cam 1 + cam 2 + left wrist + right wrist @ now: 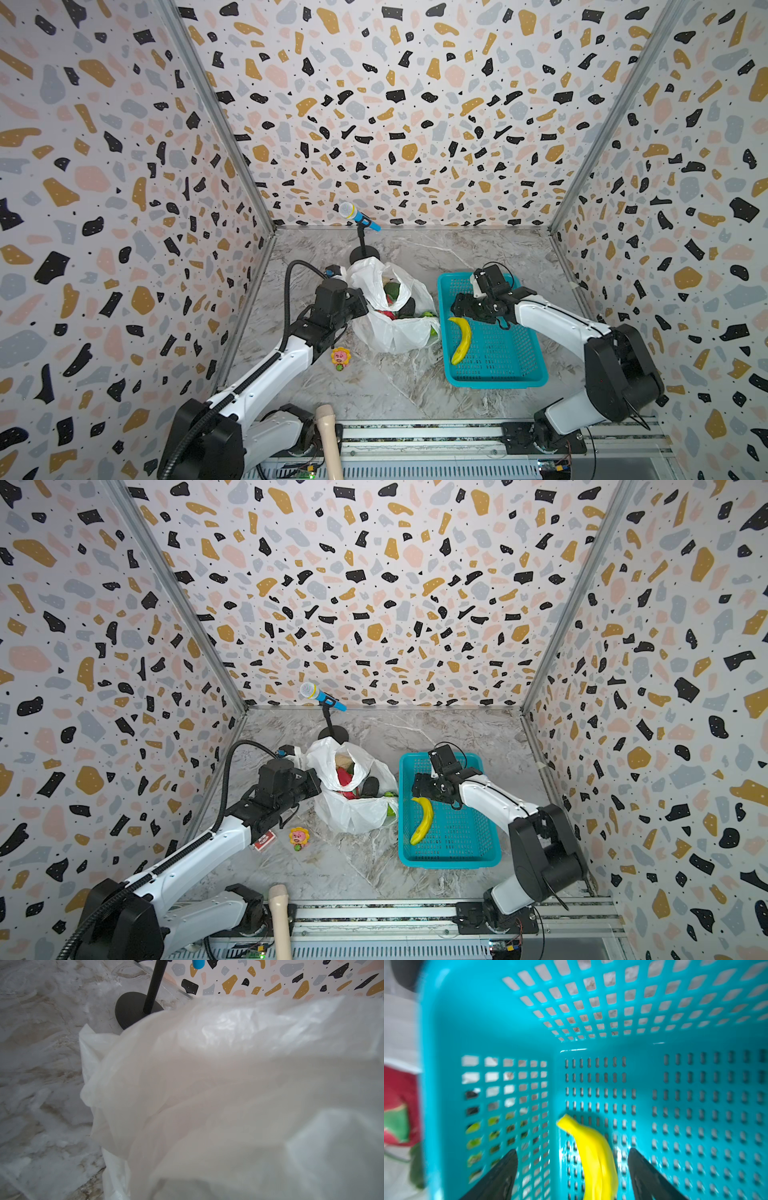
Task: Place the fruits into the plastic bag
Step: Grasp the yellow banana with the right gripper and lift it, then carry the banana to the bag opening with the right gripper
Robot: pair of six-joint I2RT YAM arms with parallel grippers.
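Hovering over banana (461, 338) in teal basket (498, 374), right claw (572, 1151) spread apart, straddling it. Left claw (360, 302) clamped on plastic bag (399, 336) rim; other fruits (395, 293) inside bag, on bench (374, 390).

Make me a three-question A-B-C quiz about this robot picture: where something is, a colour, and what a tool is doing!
1. Where does the banana lie? A in the basket. B in front of the basket. C behind the basket.
2. What colour is the handle of the microphone? A red. B blue. C green.
3. How is the right tool? A shut on the banana. B shut on the basket's rim. C open.

Answers: 1 A, it rests on the basket's mesh floor in both top views. 2 B, the handle is bright blue. 3 C, in the right wrist view its jaws stand wide apart on either side of the banana, not gripping it.
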